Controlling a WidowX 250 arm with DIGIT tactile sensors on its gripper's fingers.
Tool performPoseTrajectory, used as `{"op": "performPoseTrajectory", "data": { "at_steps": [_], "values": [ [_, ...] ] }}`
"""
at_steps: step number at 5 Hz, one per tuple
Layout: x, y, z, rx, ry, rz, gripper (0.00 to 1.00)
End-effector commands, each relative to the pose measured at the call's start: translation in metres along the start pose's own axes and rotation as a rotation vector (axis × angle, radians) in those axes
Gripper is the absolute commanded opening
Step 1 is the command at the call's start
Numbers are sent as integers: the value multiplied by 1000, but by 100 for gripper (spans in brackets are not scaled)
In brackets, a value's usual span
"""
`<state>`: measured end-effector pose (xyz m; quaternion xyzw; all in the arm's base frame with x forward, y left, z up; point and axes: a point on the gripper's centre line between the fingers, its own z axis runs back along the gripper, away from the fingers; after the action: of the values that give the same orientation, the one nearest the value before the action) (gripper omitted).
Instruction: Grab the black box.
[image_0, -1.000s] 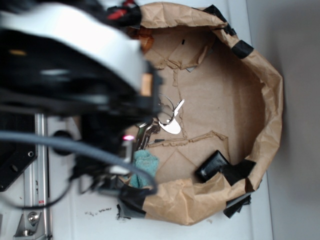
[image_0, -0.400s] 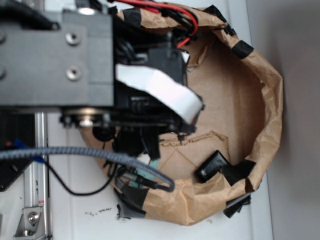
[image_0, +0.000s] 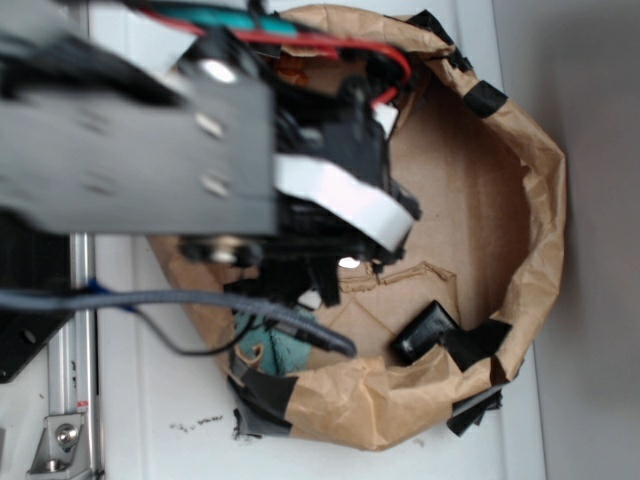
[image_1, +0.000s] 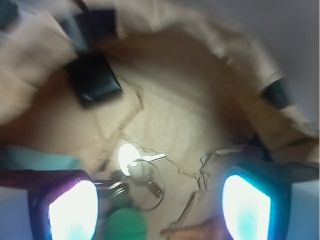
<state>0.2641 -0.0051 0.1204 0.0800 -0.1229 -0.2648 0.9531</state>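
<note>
Black box (image_0: 425, 331), glossy. Brown paper wall (image_0: 545, 210) with black tape patches (image_0: 486, 97). Teal cloth (image_0: 285, 348). Silver keys (image_1: 142, 160), green ball (image_1: 125, 226). Gripper (image_1: 159, 202) pads (image_1: 246, 205) glowing white-cyan, dark frames. Grey arm (image_0: 140, 150) with red wires (image_0: 390, 55) and a white ribbon cable (image_0: 345, 200).

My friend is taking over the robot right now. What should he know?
Gripper: open, holding nothing, up above the floor of the paper-walled pen.
Black box: lying on the brown paper by the pen wall, next to a black tape patch; the other camera shows it too. Nothing is touching it.
Right under the gripper are a set of keys and a green ball, not the box.
Done: the arm is over the pen.
Left: move across to the box, go down, close on it, lift.
</note>
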Motion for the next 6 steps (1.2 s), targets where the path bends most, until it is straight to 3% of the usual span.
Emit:
{"op": "performPoseTrajectory", "data": {
  "at_steps": [1, 3, 5, 6],
  "values": [
    [30, 3, -24, -72, -115, -156, 100],
    [57, -36, -45, -179, -147, -372, 100],
    [73, -64, -60, -187, -113, -453, 100],
    [74, -78, -51, -275, -154, -454, 100]
  ]
}}
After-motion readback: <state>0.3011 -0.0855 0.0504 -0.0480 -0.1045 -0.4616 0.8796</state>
